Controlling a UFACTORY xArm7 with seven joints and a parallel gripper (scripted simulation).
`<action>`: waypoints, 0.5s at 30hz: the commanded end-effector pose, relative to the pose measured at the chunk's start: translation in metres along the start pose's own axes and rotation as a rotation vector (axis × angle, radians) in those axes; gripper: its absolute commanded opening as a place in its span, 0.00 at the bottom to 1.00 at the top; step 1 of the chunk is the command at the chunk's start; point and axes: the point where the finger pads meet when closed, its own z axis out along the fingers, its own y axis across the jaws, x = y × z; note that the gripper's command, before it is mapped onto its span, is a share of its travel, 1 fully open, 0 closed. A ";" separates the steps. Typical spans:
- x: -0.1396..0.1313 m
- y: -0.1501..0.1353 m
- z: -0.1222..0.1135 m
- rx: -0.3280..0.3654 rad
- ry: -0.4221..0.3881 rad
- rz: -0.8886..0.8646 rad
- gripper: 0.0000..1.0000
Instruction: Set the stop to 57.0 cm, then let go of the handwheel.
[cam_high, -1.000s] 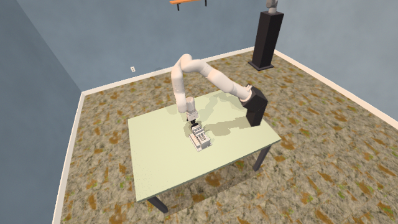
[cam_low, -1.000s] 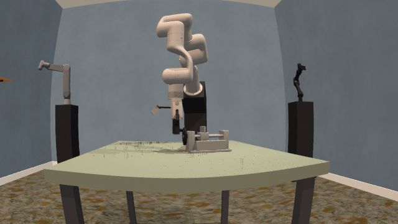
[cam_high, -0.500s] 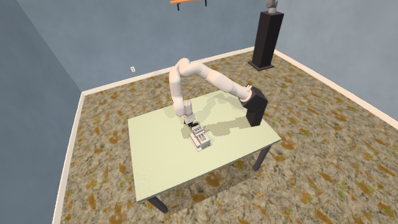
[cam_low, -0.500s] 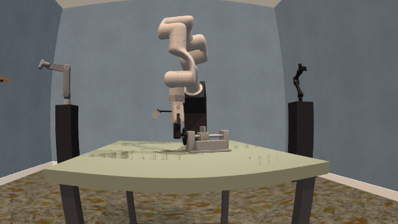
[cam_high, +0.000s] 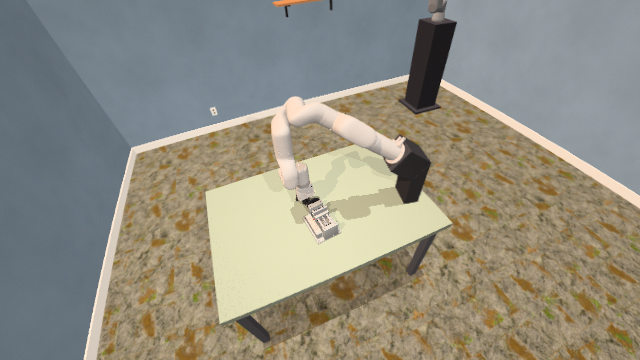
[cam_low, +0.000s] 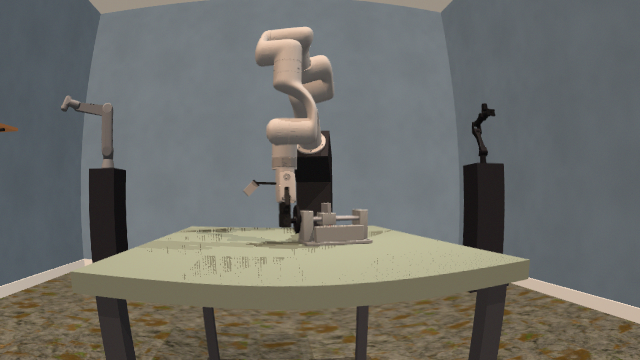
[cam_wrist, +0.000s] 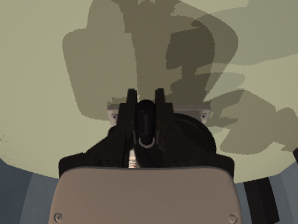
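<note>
Clamped on the dark handwheel (cam_low: 296, 218) at the left end of the grey stop fixture (cam_low: 334, 232), as seen from the exterior view: the claw (cam_low: 285, 217) with its fingers drawn in close around the wheel, pointing straight down. Nearest in the exterior view, the pale green worktop (cam_low: 280, 285), bare along its front edge; further in, the fixture sitting flat near the middle, with its screw rod (cam_low: 345, 217) running rightward from the wheel through a sliding stop block (cam_low: 326, 214) to an end post (cam_low: 361, 216). Probably mid-turn, cranking the stop toward the set value; no scale legible from here, so the reading cannot be told. To do this well: keep the grip firm and centred on the wheel, rotate smoothly about the screw axis without dragging the fixture across the worktop, slow down near the target to avoid overshooting, and only then spread the fingers and lift straight away so the wheel is not nudged on release. From the wrist view, dark fingertips closed about a dark round mass directly below, shadows beyond. From the top view, fixture (cam_high: 322, 226) just in front of the wrist, arm (cam_high: 320, 117) arching back to its black pedestal (cam_high: 417, 185) at the middle of the worktop's right edge.
</note>
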 end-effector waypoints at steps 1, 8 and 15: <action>0.000 0.001 0.001 -0.001 -0.003 0.001 0.06; 0.000 0.001 0.006 0.000 -0.003 0.001 0.06; 0.000 0.004 0.012 0.000 -0.003 0.001 0.06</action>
